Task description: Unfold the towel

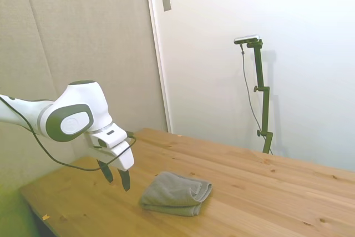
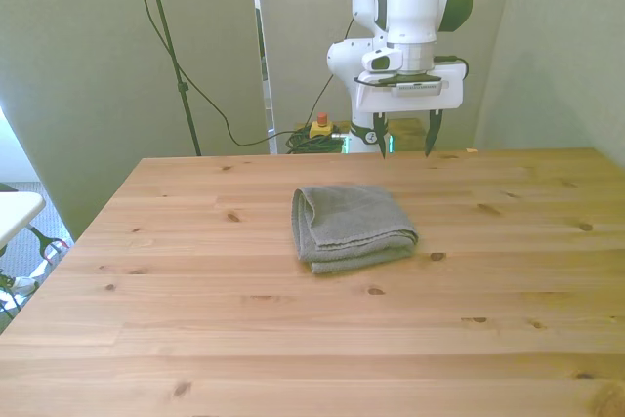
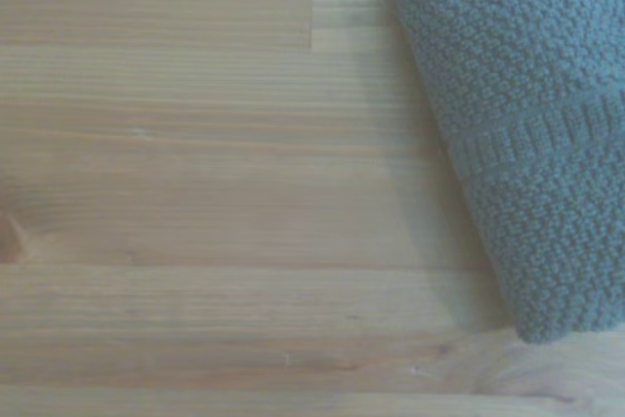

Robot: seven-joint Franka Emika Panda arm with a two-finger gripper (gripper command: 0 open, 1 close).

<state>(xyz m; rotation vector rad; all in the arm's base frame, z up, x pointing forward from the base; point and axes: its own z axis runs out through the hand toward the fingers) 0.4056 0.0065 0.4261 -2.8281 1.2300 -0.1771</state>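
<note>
I find no text, label, brand, number or sign that I can read in any of the three views.
</note>
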